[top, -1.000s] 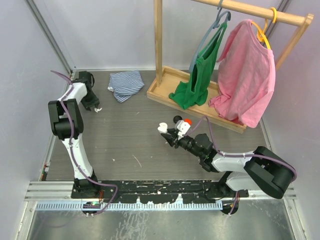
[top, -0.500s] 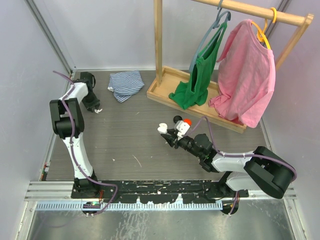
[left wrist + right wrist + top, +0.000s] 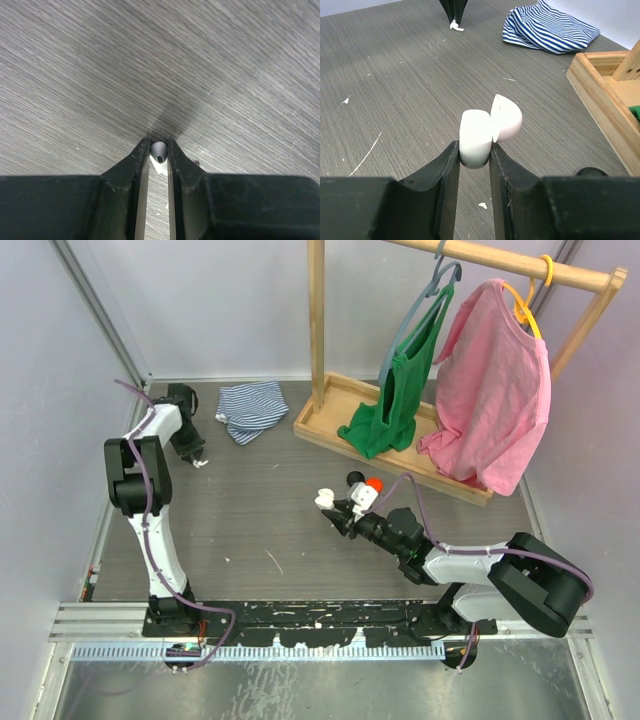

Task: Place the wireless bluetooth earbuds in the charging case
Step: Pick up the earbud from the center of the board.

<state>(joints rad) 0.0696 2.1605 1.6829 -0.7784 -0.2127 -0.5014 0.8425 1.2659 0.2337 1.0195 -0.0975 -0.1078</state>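
White, grey-tipped earbud (image 3: 159,151) sits in left gripper (image 3: 159,146).

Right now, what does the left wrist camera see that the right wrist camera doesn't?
Only left wrist: the earbud up close, pinched in the left end effector, its dark opening visible. Only right wrist: the right end effector gripping the open white case, a striped cloth, a wooden tray. Both: the grey table; the right view also catches the left end effector far off, something white at its tip.
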